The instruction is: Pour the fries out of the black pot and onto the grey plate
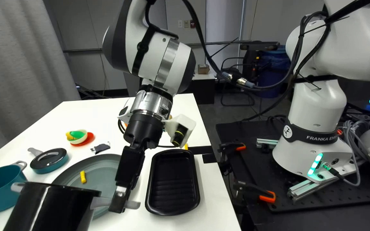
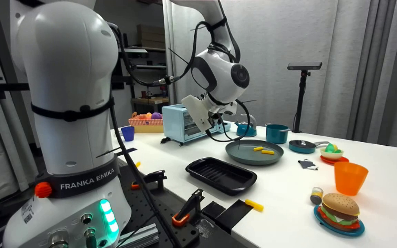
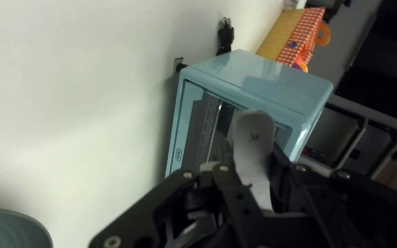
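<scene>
My gripper (image 1: 119, 199) is shut on the grey side handle (image 3: 253, 148) of the black pot (image 1: 51, 208). The pot hangs in the near foreground of an exterior view and leans slightly; its inside is hidden. I cannot make it out in the exterior view where the arm and its white mount block it. The grey plate (image 2: 240, 156) lies on the table with two fries (image 2: 267, 152) on it. One fry (image 1: 83, 176) shows on it in an exterior view. The plate's edge (image 3: 9, 227) shows at the wrist view's lower left.
A black grill pan (image 2: 221, 175) lies beside the plate. A teal pot (image 1: 2, 186) and skillet (image 2: 302, 146) stand nearby. A light blue oven (image 3: 253, 86) stands at the back. Another yellow stick (image 2: 254, 205) lies by the table edge, near a burger (image 2: 339, 210) and orange cup (image 2: 350, 177).
</scene>
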`<state>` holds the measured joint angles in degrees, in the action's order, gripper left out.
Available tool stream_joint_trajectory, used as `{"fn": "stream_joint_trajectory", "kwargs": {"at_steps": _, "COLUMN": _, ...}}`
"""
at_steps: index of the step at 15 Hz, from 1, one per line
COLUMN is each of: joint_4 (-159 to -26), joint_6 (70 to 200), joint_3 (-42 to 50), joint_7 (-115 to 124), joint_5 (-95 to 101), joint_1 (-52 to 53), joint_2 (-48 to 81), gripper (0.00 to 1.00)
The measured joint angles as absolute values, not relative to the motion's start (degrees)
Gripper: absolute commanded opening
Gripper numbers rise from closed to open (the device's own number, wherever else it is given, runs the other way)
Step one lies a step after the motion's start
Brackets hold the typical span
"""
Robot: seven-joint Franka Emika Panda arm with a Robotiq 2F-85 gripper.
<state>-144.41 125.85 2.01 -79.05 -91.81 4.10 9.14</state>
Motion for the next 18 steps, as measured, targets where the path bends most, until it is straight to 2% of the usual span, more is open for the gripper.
{"fn": "stream_joint_trajectory", "kwargs": {"at_steps": 8, "joint_4": -145.37, "joint_6": 145.77, "joint_3": -3.64, "joint_7": -70.78, "joint_5": -72.90, "joint_1": 7.21, "joint_2": 6.28, "gripper": 0.07}}
{"fn": "stream_joint_trajectory", "kwargs": {"at_steps": 18, "joint_4": -149.11, "joint_6": 151.11, "joint_3": -6.06, "joint_7": -58.08, "joint_5": -48.20, "joint_1": 7.33, "joint_2": 6.31, "gripper": 0.07}}
